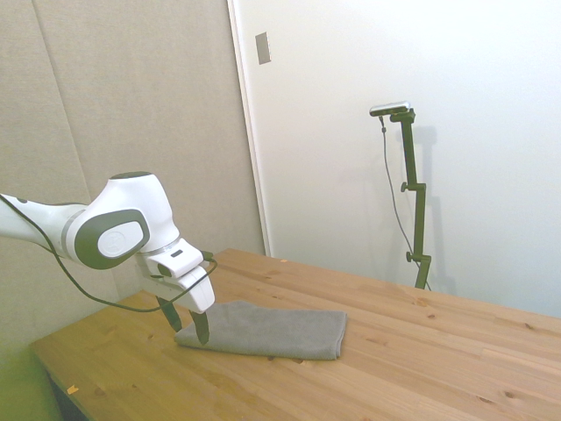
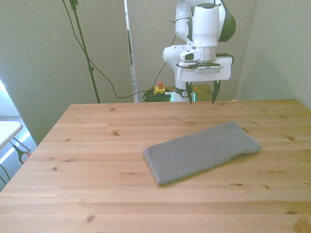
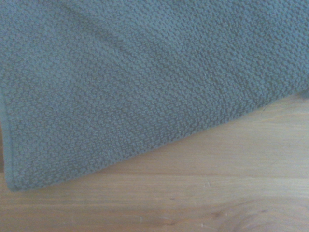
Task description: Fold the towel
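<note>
One towel (image 2: 201,151) lies flat on the desk (image 2: 97,145), so the gripper (image 2: 201,99), jaws released, should pinch its far end's top layers cleanly.

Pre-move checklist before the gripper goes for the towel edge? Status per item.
1. Gripper open: ok, fingers spread.
2. Nothing held: ok.
3. Towel lying flat on the table: ok, already doubled over, one long edge rounded.
4. Towel corner seen in the wrist view: ok.
5. Gripper height over the cloth: ok, raised a little above it.
6. Space around the towel: ok, bare wood all round.
</note>
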Tool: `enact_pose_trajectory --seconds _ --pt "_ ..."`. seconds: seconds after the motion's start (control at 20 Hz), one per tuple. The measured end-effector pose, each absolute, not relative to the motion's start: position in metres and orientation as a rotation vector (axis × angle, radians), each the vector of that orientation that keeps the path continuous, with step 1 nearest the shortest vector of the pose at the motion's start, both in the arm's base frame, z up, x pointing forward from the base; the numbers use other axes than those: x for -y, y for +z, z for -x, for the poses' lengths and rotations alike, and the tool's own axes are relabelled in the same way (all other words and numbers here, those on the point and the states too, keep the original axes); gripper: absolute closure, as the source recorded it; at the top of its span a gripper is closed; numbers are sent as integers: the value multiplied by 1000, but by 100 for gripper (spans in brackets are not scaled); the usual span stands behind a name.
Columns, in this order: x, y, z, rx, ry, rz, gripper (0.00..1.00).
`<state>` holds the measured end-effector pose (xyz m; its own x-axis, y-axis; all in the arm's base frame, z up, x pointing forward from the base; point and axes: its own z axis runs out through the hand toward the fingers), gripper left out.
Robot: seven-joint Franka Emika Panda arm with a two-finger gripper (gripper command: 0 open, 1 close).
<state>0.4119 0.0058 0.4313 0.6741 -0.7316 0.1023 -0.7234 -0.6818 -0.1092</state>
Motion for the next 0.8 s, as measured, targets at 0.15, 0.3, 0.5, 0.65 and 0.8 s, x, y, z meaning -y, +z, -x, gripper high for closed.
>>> enact_pose_trajectory --seconds 0.15,0.3,0.5,0.65,0.8 --pt "-9 429 -412 -1197 -203 2832 0" --pt "-35 436 -423 -1092 -280 2886 0" --pt "-90 436 -443 -1092 -494 2945 0" --pt "-144 423 -450 -1116 -606 2971 0" --pt "-186 406 -458 -1105 -626 3018 0"
